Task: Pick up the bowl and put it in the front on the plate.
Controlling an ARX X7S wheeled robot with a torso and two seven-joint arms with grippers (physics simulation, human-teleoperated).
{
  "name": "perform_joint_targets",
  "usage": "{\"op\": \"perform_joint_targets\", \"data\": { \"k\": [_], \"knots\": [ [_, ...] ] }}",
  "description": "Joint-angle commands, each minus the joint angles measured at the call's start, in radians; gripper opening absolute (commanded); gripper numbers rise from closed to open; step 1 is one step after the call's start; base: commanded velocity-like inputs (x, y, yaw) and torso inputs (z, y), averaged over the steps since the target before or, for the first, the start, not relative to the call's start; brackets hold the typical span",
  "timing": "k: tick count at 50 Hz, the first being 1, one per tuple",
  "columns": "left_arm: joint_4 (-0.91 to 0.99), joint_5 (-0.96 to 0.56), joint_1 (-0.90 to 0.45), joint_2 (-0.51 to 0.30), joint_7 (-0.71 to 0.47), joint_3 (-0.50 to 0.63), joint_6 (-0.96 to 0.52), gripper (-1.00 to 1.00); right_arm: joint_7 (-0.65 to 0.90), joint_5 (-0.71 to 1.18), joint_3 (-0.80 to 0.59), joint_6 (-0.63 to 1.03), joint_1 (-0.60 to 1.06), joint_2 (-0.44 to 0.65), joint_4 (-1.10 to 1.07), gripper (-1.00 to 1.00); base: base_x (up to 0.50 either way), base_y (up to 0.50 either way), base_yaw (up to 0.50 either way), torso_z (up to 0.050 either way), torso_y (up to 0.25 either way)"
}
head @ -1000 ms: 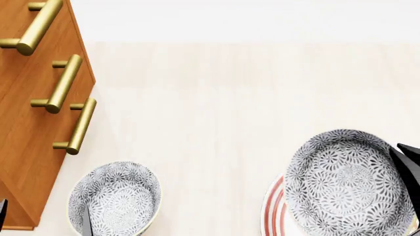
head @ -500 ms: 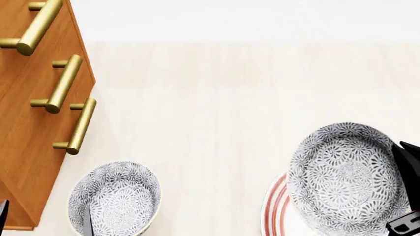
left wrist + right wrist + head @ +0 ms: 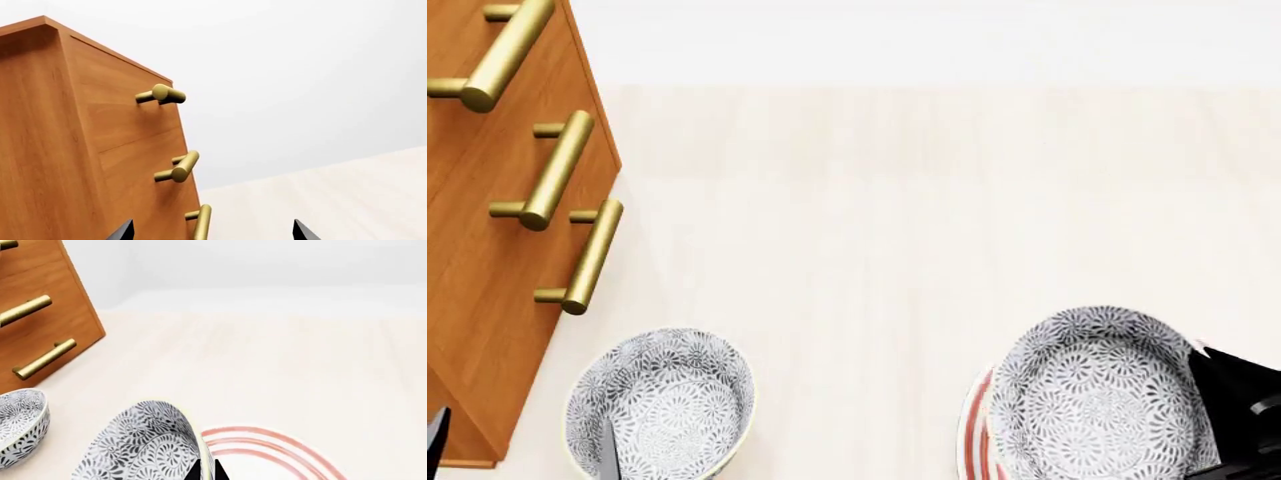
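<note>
Two bowls in view: one held at the right over the plate, one standing free at the left.
Bowl (image 3: 1094,395): white with dense grey-blue flower pattern; at the lower right of the head view, over the plate, covering most of it; in the right wrist view tilted up on its side, inner side facing the camera; whether touching the plate cannot be told.
Plate (image 3: 977,435): flat, white with red rings at the rim; only a left sliver showing past the bowl in the head view; lying on the desk, rings plainly seen in the right wrist view.
Right hand (image 3: 207,471): closed on the bowl's rim, dark fingers pinching the wall on the side nearest the camera; seen as a black shape at the bowl's right edge in the head view.
Left hand (image 3: 210,232): only two dark fingertips showing, well apart, nothing between them; spread wide and holding nothing.
Second bowl (image 3: 662,402): same pattern, upright on the desk at the lower left of the head view, just beside the drawer unit's lower corner, well apart from the plate.
Drawer unit (image 3: 481,250): orange-brown wood, at the left, three brass bar handles (image 3: 558,170) on its front.
Desk (image 3: 881,220): pale wood grain, carrying everything.
</note>
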Motion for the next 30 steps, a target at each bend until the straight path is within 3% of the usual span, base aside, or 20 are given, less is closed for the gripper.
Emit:
{"op": "perform_joint_targets", "data": {
  "k": [1,30],
  "knots": [
    [0.000,0.009,-0.003,0.007,0.009,-0.005,-0.003,1.00,-0.012,0.002,0.018,0.009,0.015,-0.039,0.061,-1.00,0.00,0.00,0.00,0.000,0.000],
    [0.001,-0.003,-0.004,0.001,0.002,-0.002,-0.005,1.00,-0.009,-0.072,-0.022,0.021,0.022,-0.114,0.151,-1.00,0.00,0.00,0.00,0.000,0.000]
  ]
}}
